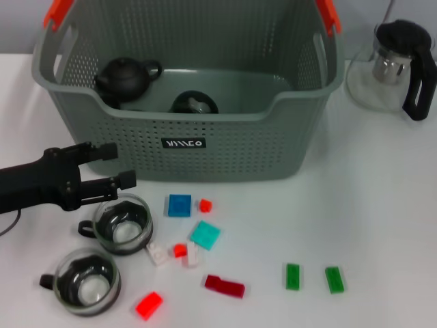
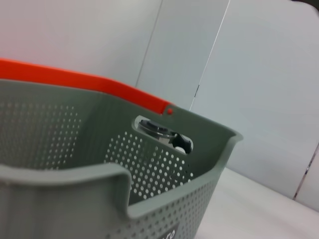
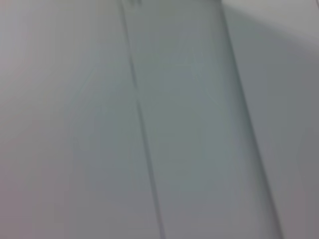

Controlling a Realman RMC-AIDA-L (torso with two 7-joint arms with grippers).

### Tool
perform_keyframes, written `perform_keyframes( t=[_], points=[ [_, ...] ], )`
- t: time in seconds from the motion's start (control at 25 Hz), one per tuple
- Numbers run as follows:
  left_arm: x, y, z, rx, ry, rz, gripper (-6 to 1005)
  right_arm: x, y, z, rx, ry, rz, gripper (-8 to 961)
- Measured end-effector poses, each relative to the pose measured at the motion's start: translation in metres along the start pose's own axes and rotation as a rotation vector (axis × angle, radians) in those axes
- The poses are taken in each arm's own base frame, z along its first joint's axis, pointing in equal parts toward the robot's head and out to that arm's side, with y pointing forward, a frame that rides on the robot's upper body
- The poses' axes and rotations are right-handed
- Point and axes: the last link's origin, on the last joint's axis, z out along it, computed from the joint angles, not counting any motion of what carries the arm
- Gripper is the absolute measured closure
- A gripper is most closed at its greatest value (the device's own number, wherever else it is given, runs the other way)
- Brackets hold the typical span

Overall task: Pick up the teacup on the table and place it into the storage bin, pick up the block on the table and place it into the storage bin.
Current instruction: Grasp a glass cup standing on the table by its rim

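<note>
The grey-green storage bin [image 1: 225,147] stands at the back of the table; it also fills the left wrist view [image 2: 164,199]. Inside it lie a black teapot [image 1: 126,76] and a dark cup [image 1: 193,104]. Two glass teacups stand on the table at the front left, one nearer the bin [image 1: 123,224] and one nearer the front edge [image 1: 87,280]. Several blocks lie to their right, among them a blue one [image 1: 179,205], a teal one [image 1: 205,234] and a dark red one [image 1: 224,285]. My left gripper [image 1: 115,165] is open and empty, just above and behind the nearer-bin teacup. My right gripper is out of view.
A glass teapot with a black handle [image 1: 392,68] stands right of the bin. Two green blocks [image 1: 292,276] [image 1: 334,279] lie at the front right, and a red block [image 1: 149,305] by the front edge. The bin's orange-red handle [image 2: 99,84] shows close in the left wrist view.
</note>
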Motion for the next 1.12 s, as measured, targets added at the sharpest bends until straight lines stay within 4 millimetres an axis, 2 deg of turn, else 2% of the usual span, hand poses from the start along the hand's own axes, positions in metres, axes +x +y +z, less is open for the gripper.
perform_keyframes(
  t=[0.16, 0.32, 0.44, 0.56, 0.72, 0.8, 0.84, 0.92, 1.0, 1.04, 1.12],
  points=[
    [0.002, 0.0, 0.0, 0.002, 0.012, 0.003, 190, 0.032, 0.028, -0.058, -0.068, -0.043, 0.003, 278],
    [0.004, -0.002, -0.002, 0.005, 0.01, 0.011, 191, 0.069, 0.045, -0.096, -0.05, 0.153, 0.064, 280],
    [0.005, -0.002, -0.005, 0.01, 0.009, 0.01, 191, 0.093, 0.05, -0.114, -0.029, 0.315, 0.138, 280],
    [0.008, -0.001, -0.011, 0.009, 0.012, -0.004, 192, 0.111, 0.048, -0.128, 0.014, 0.429, 0.201, 279],
    [0.021, 0.002, -0.028, -0.003, -0.037, -0.045, 191, 0.119, 0.044, -0.137, 0.063, 0.488, 0.236, 279],
    [0.034, -0.001, -0.043, 0.047, -0.168, -0.128, 190, 0.12, 0.043, -0.138, 0.072, 0.49, 0.242, 280],
    [0.034, -0.001, -0.043, 0.047, -0.168, -0.128, 190, 0.12, 0.042, -0.138, 0.075, 0.489, 0.243, 280],
    [0.047, -0.005, -0.05, 0.127, -0.294, -0.19, 191, 0.12, 0.041, -0.138, 0.079, 0.487, 0.245, 280],
    [0.052, -0.007, -0.051, 0.159, -0.338, -0.213, 192, 0.12, 0.041, -0.137, 0.082, 0.487, 0.251, 280],
    [0.064, -0.008, -0.048, 0.225, -0.455, -0.229, 192, 0.121, 0.041, -0.137, 0.085, 0.487, 0.253, 279],
    [0.071, -0.007, -0.041, 0.256, -0.536, -0.227, 193, 0.121, 0.041, -0.137, 0.089, 0.488, 0.261, 279]
  ],
)
